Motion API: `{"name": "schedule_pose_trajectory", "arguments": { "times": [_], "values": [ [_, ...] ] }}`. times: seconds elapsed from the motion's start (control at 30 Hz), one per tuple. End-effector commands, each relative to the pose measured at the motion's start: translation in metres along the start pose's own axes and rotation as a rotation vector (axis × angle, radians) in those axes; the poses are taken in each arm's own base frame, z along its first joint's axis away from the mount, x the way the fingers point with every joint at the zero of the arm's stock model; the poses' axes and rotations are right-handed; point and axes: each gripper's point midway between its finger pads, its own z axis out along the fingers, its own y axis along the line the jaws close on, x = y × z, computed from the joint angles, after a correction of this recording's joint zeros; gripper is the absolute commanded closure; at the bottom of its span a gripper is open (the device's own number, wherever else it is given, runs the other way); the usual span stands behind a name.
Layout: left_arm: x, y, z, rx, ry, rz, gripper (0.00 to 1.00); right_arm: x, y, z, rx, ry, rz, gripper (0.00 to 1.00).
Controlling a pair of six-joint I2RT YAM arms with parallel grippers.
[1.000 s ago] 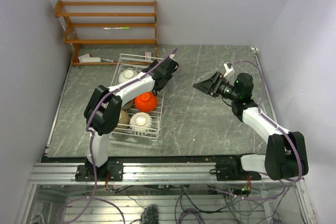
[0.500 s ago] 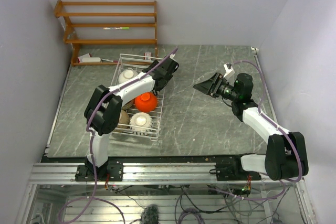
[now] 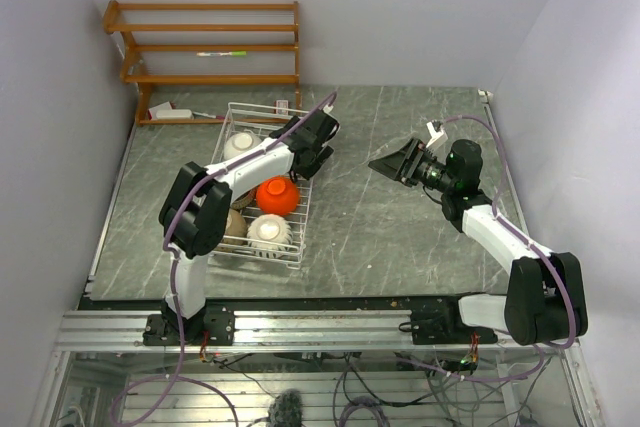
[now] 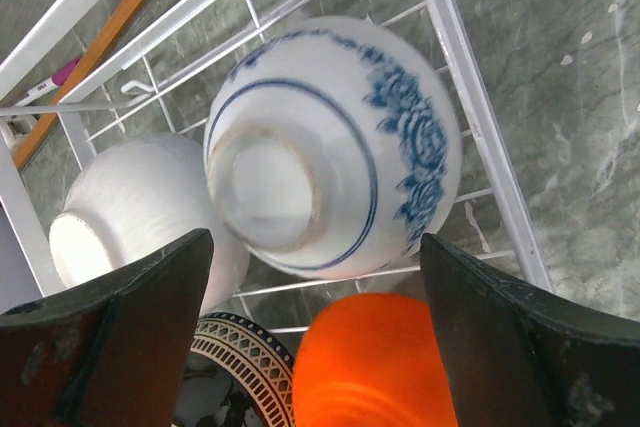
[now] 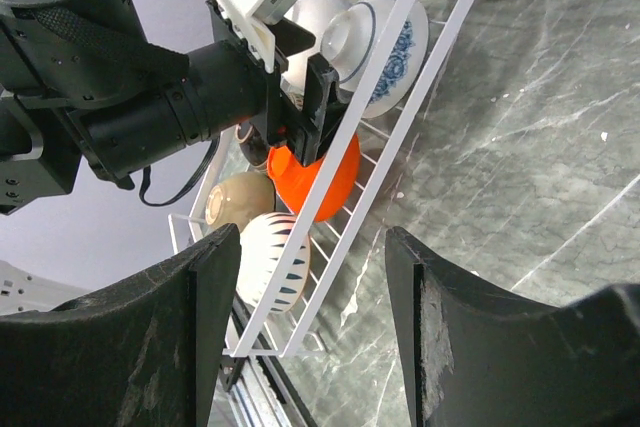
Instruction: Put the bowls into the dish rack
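From above, the black left gripper hides nearly all of the white bowl with blue flower pattern. At the left wrist, the bright orange-red bowl runs off the bottom edge. A dark lattice-rimmed bowl is mostly covered. Small white-and-red items on the brown wooden shelf unit are too tiny to identify.

Even, soft light fills the room, shadows faint. The white blue-patterned round bowl looks slightly smeared; just below it the orange bowl is out of focus.
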Motion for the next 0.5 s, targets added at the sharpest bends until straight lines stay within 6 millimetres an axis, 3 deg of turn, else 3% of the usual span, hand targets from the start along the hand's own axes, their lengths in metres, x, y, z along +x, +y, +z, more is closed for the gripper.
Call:
{"name": "schedule_pose_trajectory", "arguments": {
  "times": [0.0,0.27,0.47],
  "values": [
    [0.009,-0.021,-0.005,0.087,0.020,0.012,0.04,-0.013,0.009,-0.003,-0.015,-0.036,-0.042,0.40],
    [-0.003,-0.015,-0.017,0.090,-0.013,-0.004,0.03,-0.014,0.011,-0.003,-0.016,-0.037,-0.048,0.40],
    [-0.026,-0.002,-0.051,0.118,-0.111,-0.066,0.01,-0.019,0.006,-0.006,0.050,-0.031,-0.093,0.37]
  ]
}}
